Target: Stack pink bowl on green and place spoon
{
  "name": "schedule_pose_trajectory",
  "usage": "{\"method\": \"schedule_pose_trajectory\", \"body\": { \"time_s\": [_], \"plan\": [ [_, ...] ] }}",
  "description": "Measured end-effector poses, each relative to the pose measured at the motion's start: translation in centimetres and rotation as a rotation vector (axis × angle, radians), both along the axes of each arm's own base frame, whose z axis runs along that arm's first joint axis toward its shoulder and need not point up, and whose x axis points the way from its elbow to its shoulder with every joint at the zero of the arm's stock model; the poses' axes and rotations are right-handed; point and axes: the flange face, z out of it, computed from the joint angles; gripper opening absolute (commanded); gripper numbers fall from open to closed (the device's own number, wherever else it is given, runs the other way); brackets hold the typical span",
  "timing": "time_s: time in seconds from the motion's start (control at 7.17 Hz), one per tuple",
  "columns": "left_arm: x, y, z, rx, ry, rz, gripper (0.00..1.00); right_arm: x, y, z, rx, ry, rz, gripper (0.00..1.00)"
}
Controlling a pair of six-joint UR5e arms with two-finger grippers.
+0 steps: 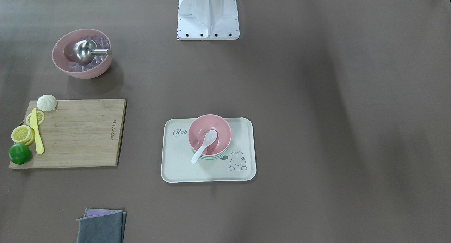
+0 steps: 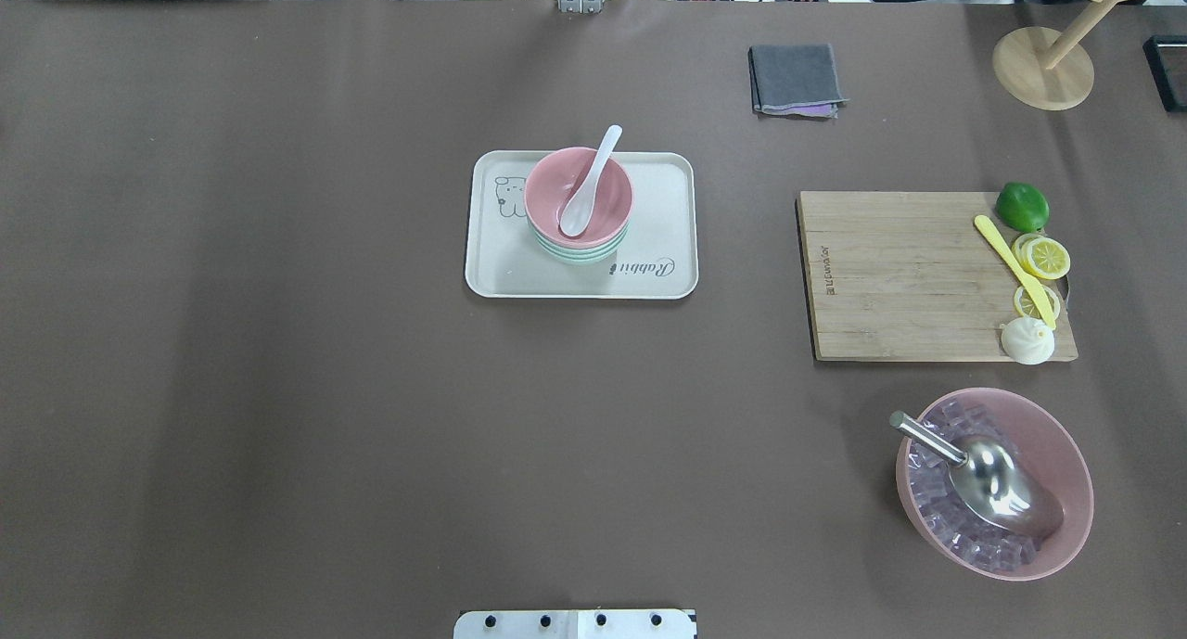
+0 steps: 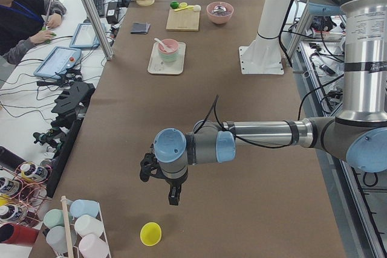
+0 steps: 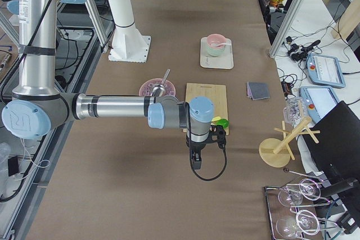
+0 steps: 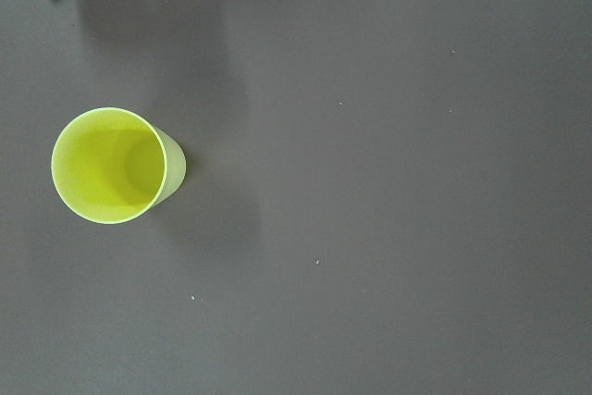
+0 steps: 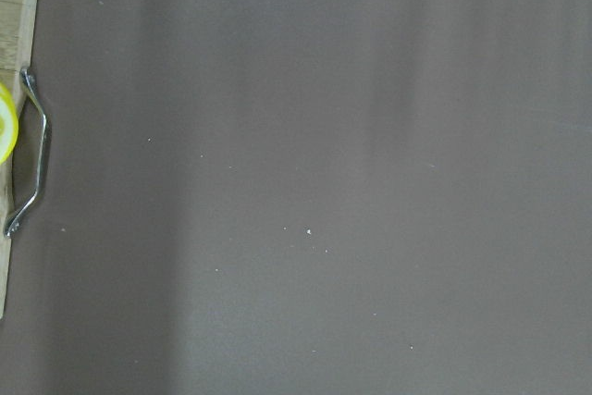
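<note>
Pink bowl (image 1: 210, 132) is seen nested on the green bowl (image 2: 582, 255) on the tray (image 1: 176, 165), white spoon (image 1: 203, 146) laid inside, so the stack is judged best left undisturbed, while the distant left pincer (image 3: 173, 196) and right pincer (image 4: 194, 163) cannot be told as released or clenched.

Left arm (image 3: 260, 132) and right arm (image 4: 112, 107) — silver tubes, pale-blue joint caps, one right-arm cap bearing a white logo. Left gripper (image 3: 173, 200) black, black cable (image 4: 211, 179) looping off the right wrist; white pedestal (image 1: 208, 15) with black screws (image 1: 201, 35) along its base plate.
</note>
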Motion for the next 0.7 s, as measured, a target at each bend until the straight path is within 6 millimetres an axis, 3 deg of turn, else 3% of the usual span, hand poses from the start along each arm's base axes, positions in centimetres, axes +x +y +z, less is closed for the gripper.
{"method": "schedule_pose_trajectory", "body": {
  "time_s": [0.7],
  "plan": [
    [-0.02,0.48,-0.14,0.008,0.001,0.000,0.98,-0.04,0.12,-0.01,-0.001,-0.008,0.000,1.00]
  ]
}}
